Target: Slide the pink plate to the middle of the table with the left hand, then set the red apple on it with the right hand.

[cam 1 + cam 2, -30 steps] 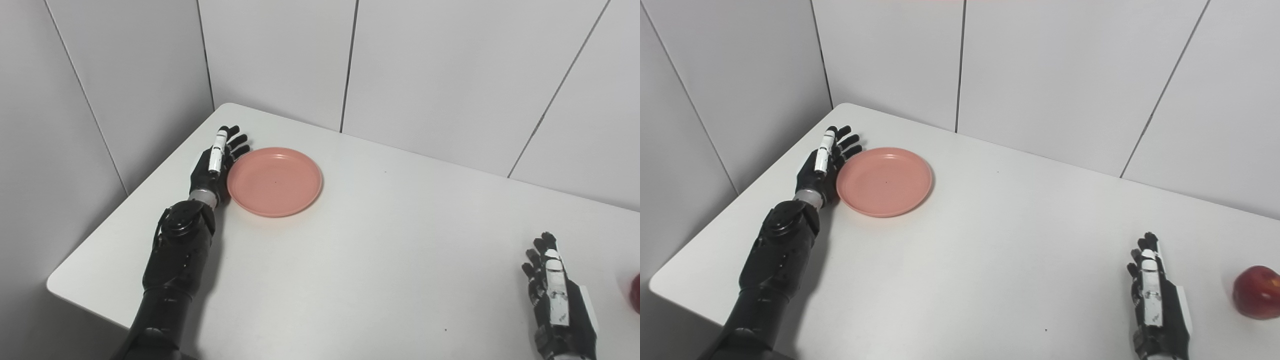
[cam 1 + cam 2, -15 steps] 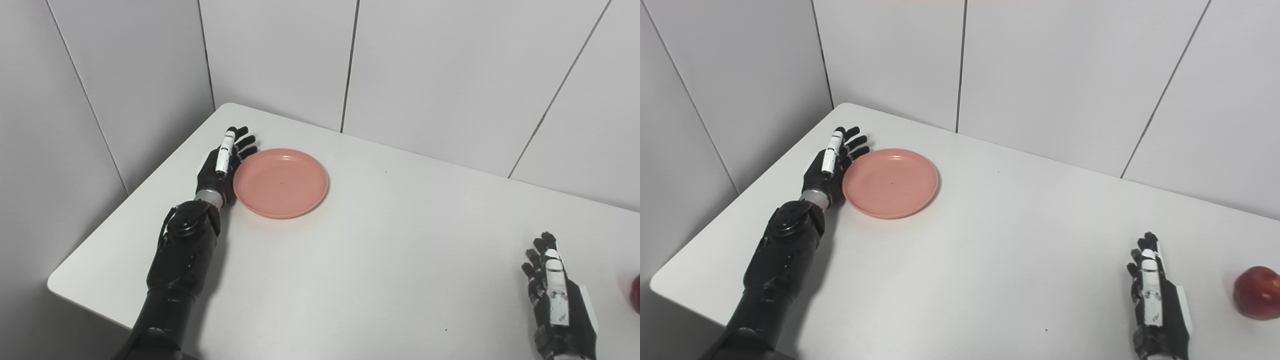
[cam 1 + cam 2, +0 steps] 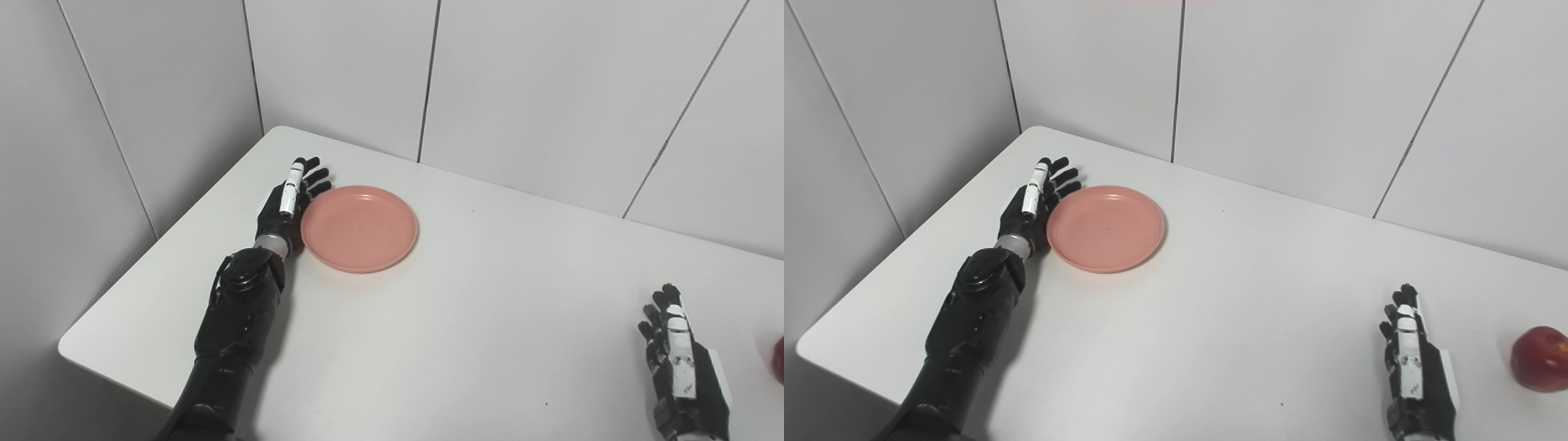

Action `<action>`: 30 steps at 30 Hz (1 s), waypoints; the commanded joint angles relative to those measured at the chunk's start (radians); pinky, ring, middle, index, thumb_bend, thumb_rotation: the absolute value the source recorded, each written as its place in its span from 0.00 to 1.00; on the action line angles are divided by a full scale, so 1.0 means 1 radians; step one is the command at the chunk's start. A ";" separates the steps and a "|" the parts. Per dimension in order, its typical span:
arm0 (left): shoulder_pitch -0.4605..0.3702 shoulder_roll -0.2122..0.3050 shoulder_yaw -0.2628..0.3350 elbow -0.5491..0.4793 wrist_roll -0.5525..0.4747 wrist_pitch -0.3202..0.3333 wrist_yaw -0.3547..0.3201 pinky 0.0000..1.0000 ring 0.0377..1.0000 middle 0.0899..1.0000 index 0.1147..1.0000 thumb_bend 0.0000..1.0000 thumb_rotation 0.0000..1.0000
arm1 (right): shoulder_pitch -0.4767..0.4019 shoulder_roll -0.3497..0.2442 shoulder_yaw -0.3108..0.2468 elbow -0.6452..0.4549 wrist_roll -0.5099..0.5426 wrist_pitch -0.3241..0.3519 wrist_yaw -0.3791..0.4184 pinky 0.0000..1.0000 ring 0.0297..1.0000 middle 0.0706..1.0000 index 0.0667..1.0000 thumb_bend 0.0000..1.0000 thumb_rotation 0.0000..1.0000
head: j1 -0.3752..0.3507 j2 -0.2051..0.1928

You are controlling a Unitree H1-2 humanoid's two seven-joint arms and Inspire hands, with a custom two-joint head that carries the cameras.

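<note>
The pink plate (image 3: pixel 359 228) lies flat on the white table (image 3: pixel 465 318), left of the middle. My left hand (image 3: pixel 289 202) is open, fingers straight, set on edge against the plate's left rim. My right hand (image 3: pixel 1415 367) is open and empty, resting near the table's front right. The red apple (image 3: pixel 1540 358) sits on the table to the right of my right hand, apart from it; in the left eye view only its edge (image 3: pixel 779 361) shows at the frame border.
Grey wall panels (image 3: pixel 520 92) stand close behind the table and along its left side. The table's rounded front-left corner (image 3: pixel 67 349) is near my left forearm.
My left hand has pushed the plate to the right, towards the table's middle. The right hand and the apple have not moved.
</note>
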 commanded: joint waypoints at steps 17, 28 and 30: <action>-0.026 -0.042 -0.063 -0.029 0.040 0.001 -0.022 0.85 0.84 0.84 0.82 0.34 1.00 | -0.021 0.009 0.002 -0.050 0.003 0.022 -0.008 1.00 1.00 1.00 1.00 0.18 1.00 | -0.013 0.010; -0.031 -0.064 -0.093 -0.032 0.026 0.018 -0.040 0.86 0.86 0.86 0.84 0.35 1.00 | -0.019 0.019 -0.002 -0.057 0.012 0.034 -0.009 1.00 1.00 1.00 1.00 0.17 1.00 | -0.023 0.013; -0.032 -0.068 -0.094 -0.029 0.027 0.017 -0.041 0.87 0.86 0.86 0.84 0.35 1.00 | -0.019 0.024 -0.004 -0.061 0.014 0.039 -0.012 1.00 1.00 1.00 1.00 0.16 1.00 | -0.025 0.014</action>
